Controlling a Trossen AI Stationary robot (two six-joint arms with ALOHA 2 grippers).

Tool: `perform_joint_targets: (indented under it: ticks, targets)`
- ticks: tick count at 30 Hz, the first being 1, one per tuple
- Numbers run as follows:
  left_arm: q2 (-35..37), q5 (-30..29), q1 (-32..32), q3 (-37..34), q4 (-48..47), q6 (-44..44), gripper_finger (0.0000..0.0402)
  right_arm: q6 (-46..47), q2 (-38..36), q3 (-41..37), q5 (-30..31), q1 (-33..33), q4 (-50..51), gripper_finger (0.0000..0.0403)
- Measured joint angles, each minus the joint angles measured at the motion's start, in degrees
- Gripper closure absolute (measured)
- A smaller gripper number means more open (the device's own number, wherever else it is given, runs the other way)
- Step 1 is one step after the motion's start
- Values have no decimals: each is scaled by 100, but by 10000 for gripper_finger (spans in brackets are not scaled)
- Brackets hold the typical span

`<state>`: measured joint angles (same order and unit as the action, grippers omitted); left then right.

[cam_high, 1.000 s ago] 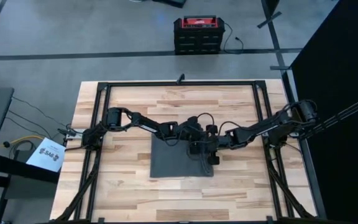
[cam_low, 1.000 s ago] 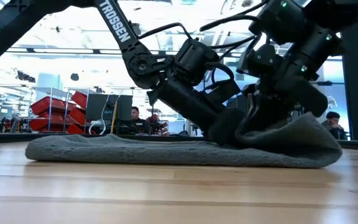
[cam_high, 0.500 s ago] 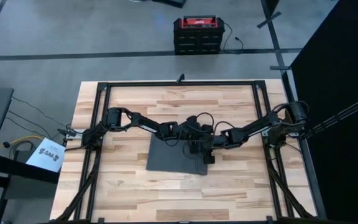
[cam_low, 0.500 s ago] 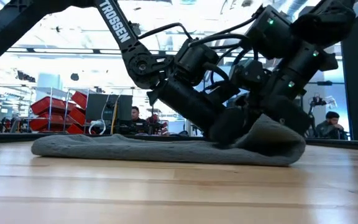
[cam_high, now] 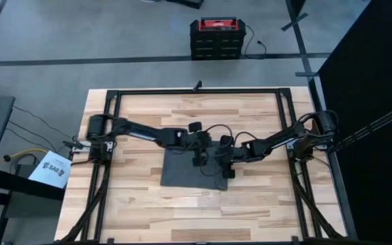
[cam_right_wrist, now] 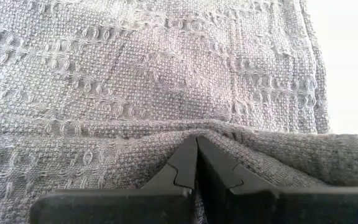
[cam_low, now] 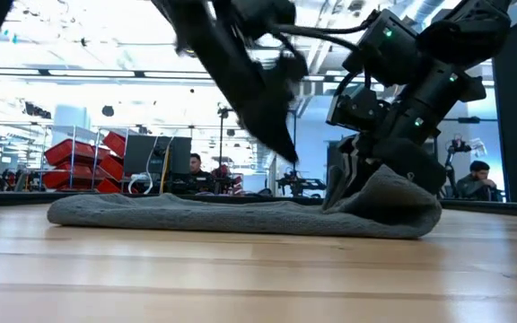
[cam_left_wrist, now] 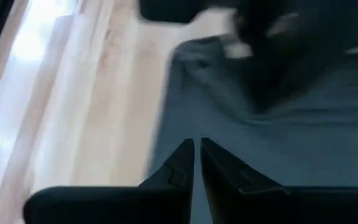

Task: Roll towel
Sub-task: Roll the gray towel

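Towel [cam_high: 190,171] lies mid-table [cam_high: 264,204], its right edge folded up into a hump. Right gripper [cam_right_wrist: 196,163] pinches that raised fold, fingers closed on cloth. Left gripper [cam_left_wrist: 196,163] hangs above the towel's far part, fingers together, holding nothing.

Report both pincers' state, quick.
Left pincer: shut, empty, lifted above the towel.
Right pincer: shut on the towel's folded edge at its right side.
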<state>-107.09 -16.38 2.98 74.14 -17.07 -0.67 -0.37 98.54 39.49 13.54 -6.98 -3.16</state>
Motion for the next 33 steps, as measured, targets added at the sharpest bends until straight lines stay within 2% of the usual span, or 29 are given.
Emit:
perform_joint_targets:
  ticks: [2, 4, 8, 12, 16, 21, 25, 33]
  targets:
    - [240, -52, 375, -112, 252, 231, 386, 35, 1, -1, -1, 0, -1, 403]
    - [226, -92, 781, -166, 950, 185, 386, 35, 2, -1, 0, 0, -8, 403]
    - [-266, -176, 1333, -178, 2130, -51, 386, 33, 4, -9, 2, 0, -39, 403]
    - [-800, -215, 1387, -192, 2445, 60, 386, 3, 9, -14, 4, 0, -80, 403]
    - [-1249, 178, 1275, -40, 3067, 5, 386, 0, 9, -14, 2, 2, -73, 403]
    - [-1637, 559, 1059, 540, 2590, 239, 386, 9, -6, -37, 37, 9, -31, 403]
    - [-1817, 449, 1037, 875, 2117, 155, 386, 6, -20, -57, 114, 47, 83, 403]
    - [-1825, 376, 1018, 831, 1919, -43, 386, 4, -20, -30, 48, 95, 145, 403]
